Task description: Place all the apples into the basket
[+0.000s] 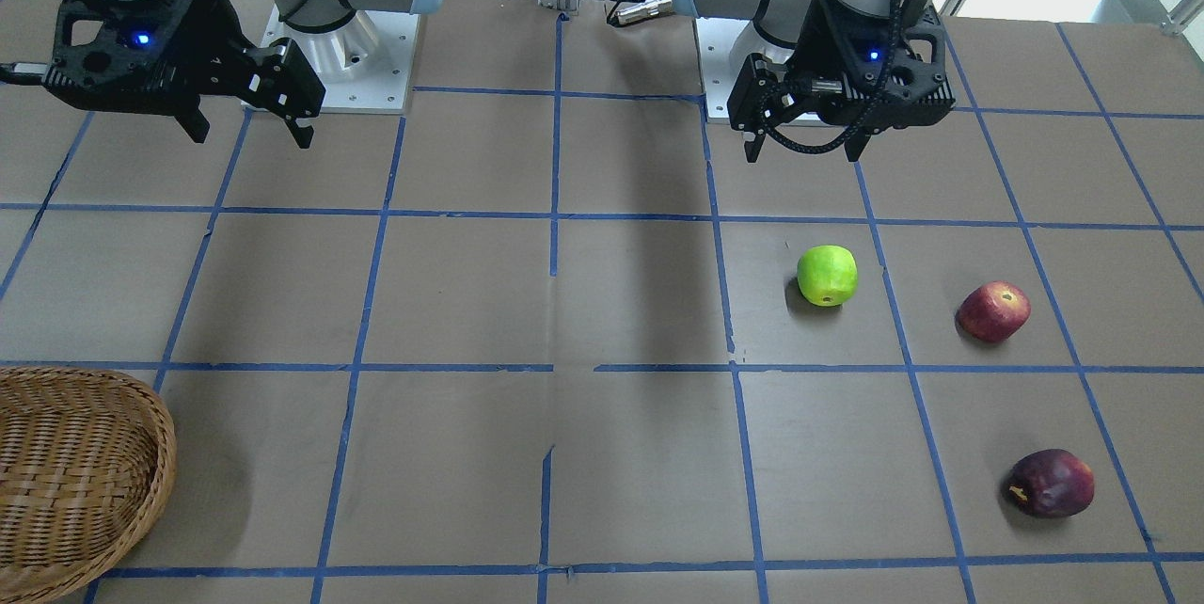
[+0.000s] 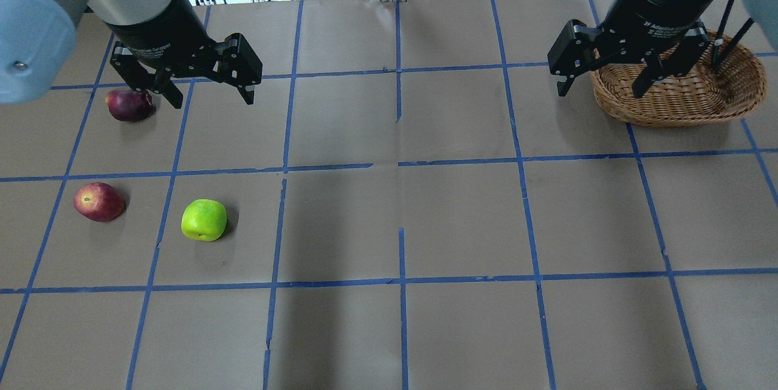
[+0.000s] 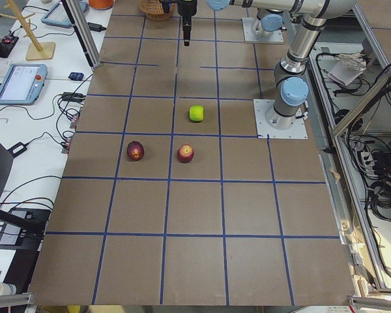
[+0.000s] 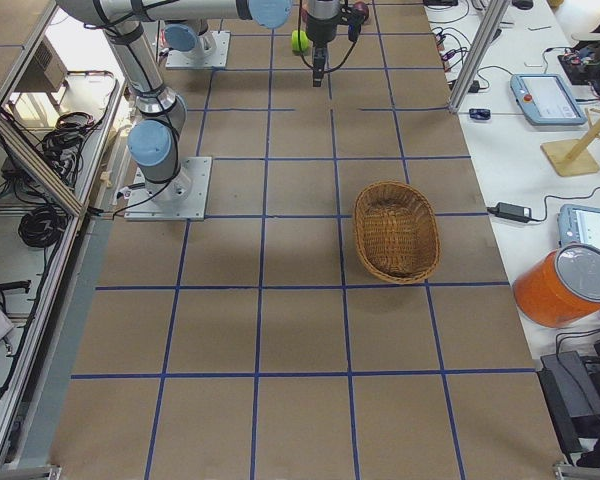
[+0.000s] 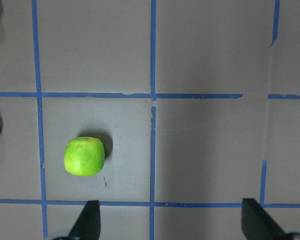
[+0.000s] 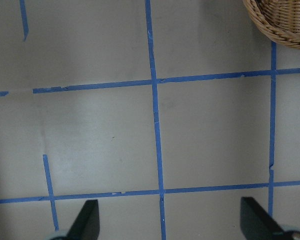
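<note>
Three apples lie on the table on my left side: a lime green apple, a red apple and a dark maroon apple. My left gripper is open and empty, raised above the table, with the green apple ahead of its left finger in the wrist view. The wicker basket is empty and stands at the far right. My right gripper is open and empty, raised beside the basket's edge.
Blue tape lines grid the brown table. The arm bases stand at the robot's edge. Off the table's far side stand tablets, an orange bucket and cables.
</note>
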Motion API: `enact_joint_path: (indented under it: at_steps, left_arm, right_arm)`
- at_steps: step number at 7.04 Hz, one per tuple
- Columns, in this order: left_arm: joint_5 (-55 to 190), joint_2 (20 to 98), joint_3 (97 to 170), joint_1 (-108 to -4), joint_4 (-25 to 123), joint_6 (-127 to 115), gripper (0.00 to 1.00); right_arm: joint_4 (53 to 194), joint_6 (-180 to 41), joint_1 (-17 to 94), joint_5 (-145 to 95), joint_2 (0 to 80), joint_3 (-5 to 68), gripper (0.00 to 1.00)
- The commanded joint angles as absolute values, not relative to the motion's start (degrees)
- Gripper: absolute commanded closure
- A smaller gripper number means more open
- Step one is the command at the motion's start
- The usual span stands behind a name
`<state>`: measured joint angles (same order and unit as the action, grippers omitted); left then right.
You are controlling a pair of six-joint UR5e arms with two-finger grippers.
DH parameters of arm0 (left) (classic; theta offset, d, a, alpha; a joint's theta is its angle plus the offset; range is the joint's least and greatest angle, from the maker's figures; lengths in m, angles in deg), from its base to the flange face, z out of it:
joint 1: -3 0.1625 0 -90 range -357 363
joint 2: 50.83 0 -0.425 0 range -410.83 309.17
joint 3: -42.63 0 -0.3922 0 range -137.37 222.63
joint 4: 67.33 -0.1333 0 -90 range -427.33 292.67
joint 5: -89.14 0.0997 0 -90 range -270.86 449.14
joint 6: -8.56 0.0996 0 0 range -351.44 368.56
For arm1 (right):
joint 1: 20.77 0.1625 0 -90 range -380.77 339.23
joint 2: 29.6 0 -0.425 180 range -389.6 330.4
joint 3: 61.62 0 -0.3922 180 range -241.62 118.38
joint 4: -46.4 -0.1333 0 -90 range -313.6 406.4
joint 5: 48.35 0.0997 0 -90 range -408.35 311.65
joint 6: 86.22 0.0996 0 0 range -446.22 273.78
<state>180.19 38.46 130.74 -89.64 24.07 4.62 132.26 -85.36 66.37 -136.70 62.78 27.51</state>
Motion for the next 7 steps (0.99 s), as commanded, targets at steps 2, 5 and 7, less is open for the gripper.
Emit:
enact_joint_path:
  at_steps: [2, 5, 7]
  left_arm:
    - [180.11, 38.47, 130.87, -89.55, 24.07, 4.52, 0.00]
    - [180.28, 38.29, 130.96, -89.64, 24.07, 4.60, 0.00]
    - [180.28, 37.59, 131.31, -89.64, 24.25, 4.60, 0.00]
  right_arm:
    - [132.27, -85.43, 66.33, -136.60, 62.86, 27.50, 0.00]
    - [132.27, -85.52, 66.33, -136.68, 62.86, 27.50, 0.00]
    - [132.27, -85.43, 66.33, -136.60, 62.86, 27.50, 0.00]
